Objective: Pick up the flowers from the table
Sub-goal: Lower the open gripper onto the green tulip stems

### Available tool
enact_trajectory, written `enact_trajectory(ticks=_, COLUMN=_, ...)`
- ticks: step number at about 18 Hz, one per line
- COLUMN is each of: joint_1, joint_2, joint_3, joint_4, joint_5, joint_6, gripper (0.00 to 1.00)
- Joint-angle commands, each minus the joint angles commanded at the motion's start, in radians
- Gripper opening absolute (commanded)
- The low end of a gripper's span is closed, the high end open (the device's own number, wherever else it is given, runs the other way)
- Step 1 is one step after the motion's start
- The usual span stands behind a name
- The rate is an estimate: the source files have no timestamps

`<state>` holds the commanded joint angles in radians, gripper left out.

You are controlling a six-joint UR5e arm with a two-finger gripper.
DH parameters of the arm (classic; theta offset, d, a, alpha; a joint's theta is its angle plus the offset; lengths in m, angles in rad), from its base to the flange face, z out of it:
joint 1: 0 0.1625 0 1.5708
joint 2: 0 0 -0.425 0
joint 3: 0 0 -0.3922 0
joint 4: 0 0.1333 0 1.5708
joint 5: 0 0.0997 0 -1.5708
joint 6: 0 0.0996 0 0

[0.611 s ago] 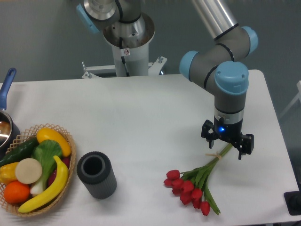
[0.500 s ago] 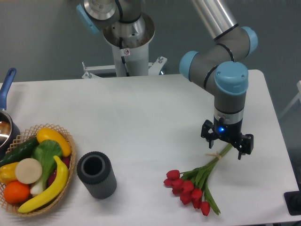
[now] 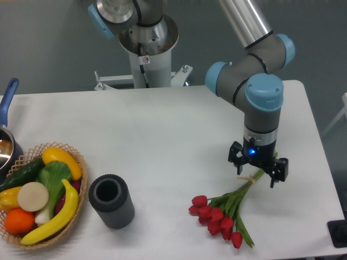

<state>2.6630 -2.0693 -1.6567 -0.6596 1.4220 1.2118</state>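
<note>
The flowers (image 3: 222, 212) lie on the white table (image 3: 162, 130) near its front right: red tulip buds toward the front, green stems running up and right to a pale string tie. My gripper (image 3: 256, 171) hangs at a slant over the stem ends, open. One of its fingers (image 3: 236, 164) stands on each side of the stems by the tie. The stems' far tips peek out from behind the gripper.
A dark grey ribbed cylinder (image 3: 111, 201) stands upright left of the flowers. A woven basket (image 3: 79, 162) of produce sits at the front left, with a blue-handled pot (image 3: 7, 97) behind it. A black object (image 3: 339, 233) is at the lower right edge.
The gripper has shifted slightly left over the stems. The flowers have not moved.
</note>
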Motion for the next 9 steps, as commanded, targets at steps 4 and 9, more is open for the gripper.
enact_trajectory(ticks=4, joint_1=-0.031, joint_2=-0.026, joint_3=-0.002, joint_4=-0.003, joint_5=0.014, joint_6=-0.001, gripper=1.00)
enact_trajectory(ticks=9, joint_1=-0.093, joint_2=-0.092, joint_3=0.037, joint_4=-0.005, joint_5=0.162, joint_6=-0.001, gripper=1.00)
